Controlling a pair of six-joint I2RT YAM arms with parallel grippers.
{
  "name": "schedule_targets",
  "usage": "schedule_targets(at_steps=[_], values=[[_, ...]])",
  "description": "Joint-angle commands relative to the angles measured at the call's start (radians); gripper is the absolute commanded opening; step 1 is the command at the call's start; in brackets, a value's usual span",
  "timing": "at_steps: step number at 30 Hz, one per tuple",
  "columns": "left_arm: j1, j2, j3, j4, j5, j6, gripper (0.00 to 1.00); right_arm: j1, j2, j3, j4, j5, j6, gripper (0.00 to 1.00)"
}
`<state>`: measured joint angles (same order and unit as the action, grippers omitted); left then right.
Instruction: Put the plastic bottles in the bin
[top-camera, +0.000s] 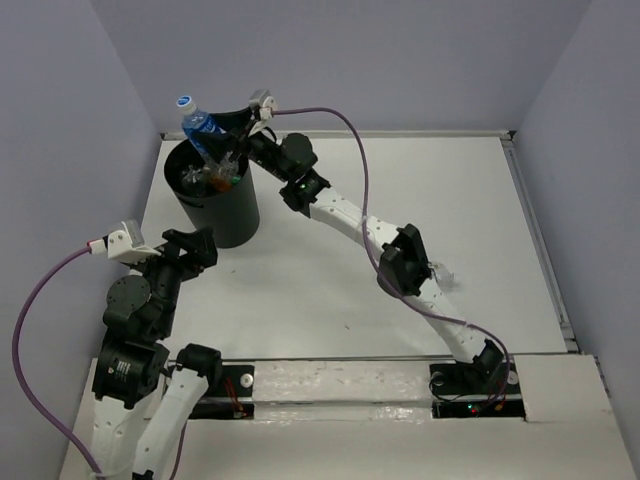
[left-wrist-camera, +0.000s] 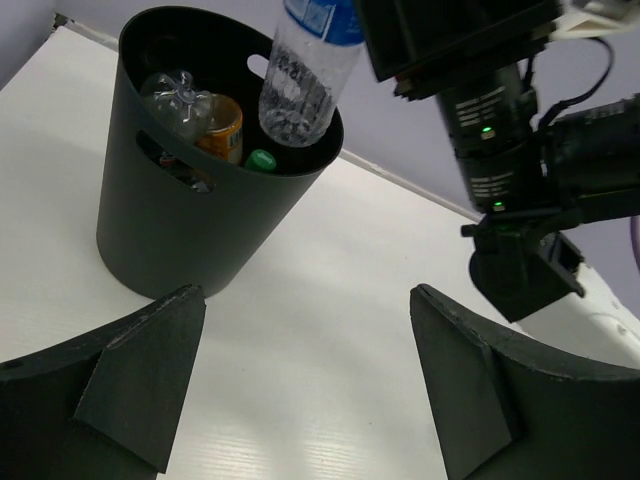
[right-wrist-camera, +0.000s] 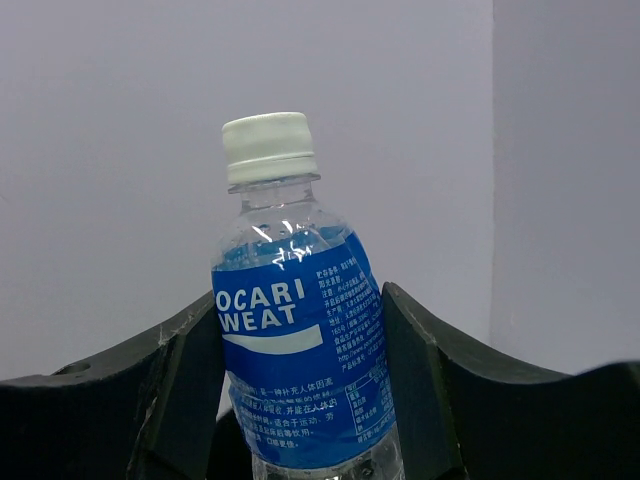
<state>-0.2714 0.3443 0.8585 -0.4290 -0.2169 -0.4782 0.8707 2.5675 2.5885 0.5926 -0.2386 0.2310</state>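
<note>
Bottle (top-camera: 200, 124) above bin (top-camera: 226, 212), far left

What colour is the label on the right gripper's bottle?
The bottle label is blue with white lettering; right wrist view.

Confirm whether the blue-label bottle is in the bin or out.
Out, not released: right gripper is shut on the bottle, holding it tilted over the bin, base near rim level.

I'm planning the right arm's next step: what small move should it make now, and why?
Probably open the right gripper. It clamps the blue-label bottle, whose base hangs over the opening of the bin, above the other bottles lying inside, so it should drop straight in.
</note>
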Motion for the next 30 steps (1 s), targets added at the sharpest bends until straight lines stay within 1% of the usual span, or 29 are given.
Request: schedule_targets(at_steps=[1,2,4,5,8,12,13,15,16,19,20,21,22,23,24,26,27,28,29,30], values=[[-0.008,0.007,0.013,0.026,0.027,0.006,0.93,-0.002,-0.016,-0.022,0.081,0.033,-0.073,0.48],[-0.006,0.009,0.016,0.029,0.037,0.006,0.93,-0.002,-0.044,-0.084,0.084,0.015,-0.076,0.63],[-0.008,0.015,0.023,0.036,0.05,0.004,0.93,-0.002,-0.073,-0.134,0.075,-0.002,-0.075,0.84],[-0.006,0.018,0.037,0.036,0.054,0.004,0.93,-0.002,-0.087,-0.165,0.064,-0.03,-0.076,0.91],[-0.008,0.025,0.057,0.03,0.045,0.01,0.93,-0.002,-0.162,-0.232,0.073,-0.051,-0.07,0.91],[-0.008,0.035,0.094,0.019,0.019,0.021,0.93,-0.002,-0.268,-0.367,0.098,-0.067,-0.064,0.9],[-0.006,0.039,0.1,0.015,0.016,0.023,0.93,-0.002,-0.314,-0.433,0.113,-0.067,-0.062,0.9],[-0.006,0.056,0.119,0.016,0.025,0.033,0.93,-0.002,-0.368,-0.513,0.134,-0.061,-0.058,0.91],[-0.006,0.062,0.123,0.018,0.031,0.038,0.94,-0.002,-0.43,-0.6,0.147,-0.056,-0.055,0.91],[-0.006,0.111,0.131,0.042,0.103,0.065,0.94,-0.002,-0.541,-0.732,0.161,-0.007,-0.053,0.91],[-0.006,0.123,0.125,0.058,0.157,0.07,0.94,-0.002,-0.631,-0.834,0.15,0.013,-0.055,0.91],[-0.006,0.152,0.11,0.09,0.19,0.079,0.94,-0.002,-0.68,-0.887,0.129,0.063,-0.052,0.88],[-0.006,0.171,0.102,0.11,0.224,0.082,0.94,-0.015,-0.732,-0.937,0.049,0.091,-0.041,0.87],[-0.006,0.188,0.091,0.128,0.319,0.084,0.94,-0.03,-0.786,-1.04,0.003,0.128,-0.033,0.86],[-0.009,0.209,0.068,0.174,0.358,0.084,0.94,-0.03,-0.9,-1.101,-0.038,0.216,-0.018,0.84],[-0.011,0.28,0.05,0.217,0.439,0.081,0.92,-0.087,-1.024,-1.235,-0.109,0.309,0.056,0.83],[-0.029,0.35,0.051,0.251,0.52,0.081,0.9,-0.111,-1.152,-1.371,-0.152,0.358,0.092,0.83],[-0.057,0.392,0.057,0.26,0.54,0.082,0.89,-0.142,-1.215,-1.434,-0.161,0.37,0.129,0.82],[-0.166,0.425,0.068,0.268,0.478,0.093,0.9,-0.206,-1.277,-1.485,-0.198,0.384,0.196,0.82],[-0.248,0.464,0.08,0.274,0.412,0.102,0.9,-0.234,-1.338,-1.525,-0.227,0.404,0.218,0.82]])
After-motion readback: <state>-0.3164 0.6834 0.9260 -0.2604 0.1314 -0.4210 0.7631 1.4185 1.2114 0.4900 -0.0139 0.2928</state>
